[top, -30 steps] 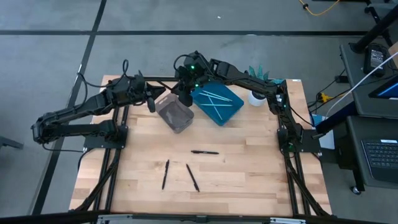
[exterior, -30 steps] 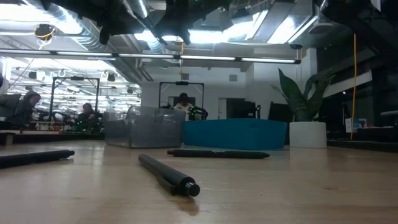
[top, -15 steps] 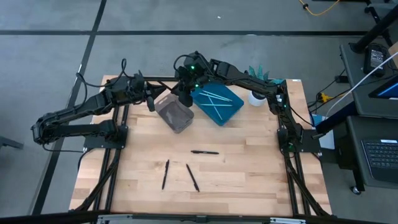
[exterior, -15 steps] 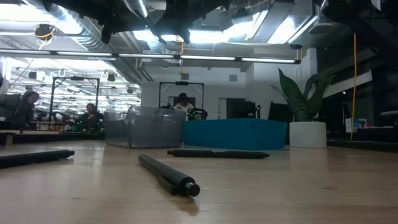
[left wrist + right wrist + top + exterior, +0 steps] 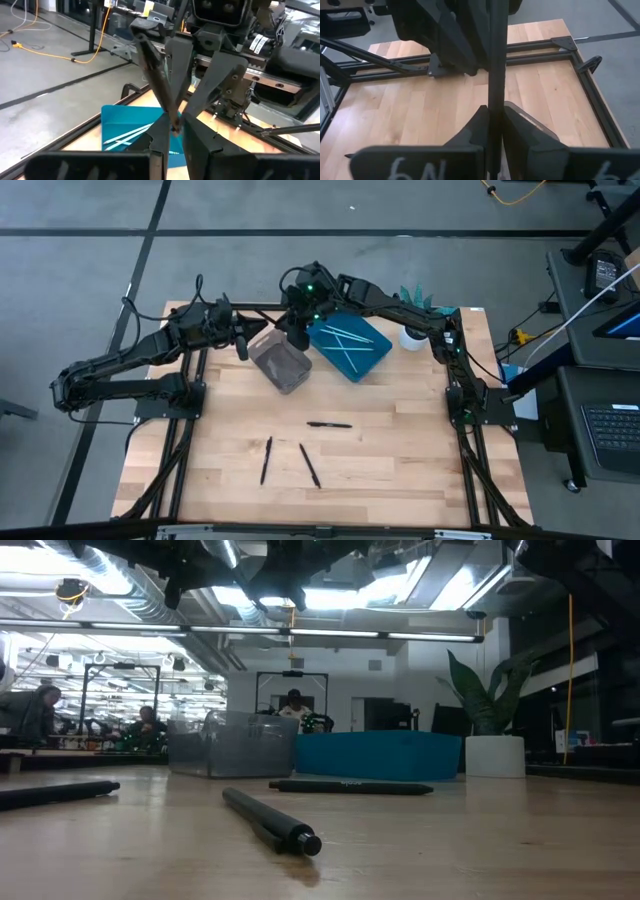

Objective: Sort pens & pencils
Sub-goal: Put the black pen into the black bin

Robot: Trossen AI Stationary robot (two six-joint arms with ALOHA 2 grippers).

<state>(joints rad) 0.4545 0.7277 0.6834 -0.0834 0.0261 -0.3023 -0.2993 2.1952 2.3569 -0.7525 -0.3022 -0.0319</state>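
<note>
Three black sticks of the pens & pencils lie flat on the wooden table (image 5: 400, 470): one (image 5: 329, 424) in the middle and two (image 5: 266, 459) (image 5: 310, 465) nearer the front. Several light blue sticks lie in the blue tray (image 5: 350, 345). My left gripper (image 5: 243, 343) and my right gripper (image 5: 297, 335) face each other high above the far side of the table, beside the clear grey bin (image 5: 282, 364). Both are shut on one more black stick (image 5: 157, 80), which is held in the air. My left gripper pinches the black stick's lower end (image 5: 173, 122) between its two fingers, coming about level from the table's left. The stick slants up and away from the fingers, clear of the table and the bin. My right gripper pinches the black stick (image 5: 495, 100) between its two fingers (image 5: 477, 125), slanting down from the table's right. Past the fingers the stick runs on toward the left arm. In the left wrist view these fingers (image 5: 217, 85) close in beside my left fingertips.
A white pot with a green plant (image 5: 412, 335) stands right of the blue tray at the table's far edge. Black frame rails run along the table's left side (image 5: 185, 430) and right side (image 5: 480, 470). People sit in the room beyond the table (image 5: 40, 710).
</note>
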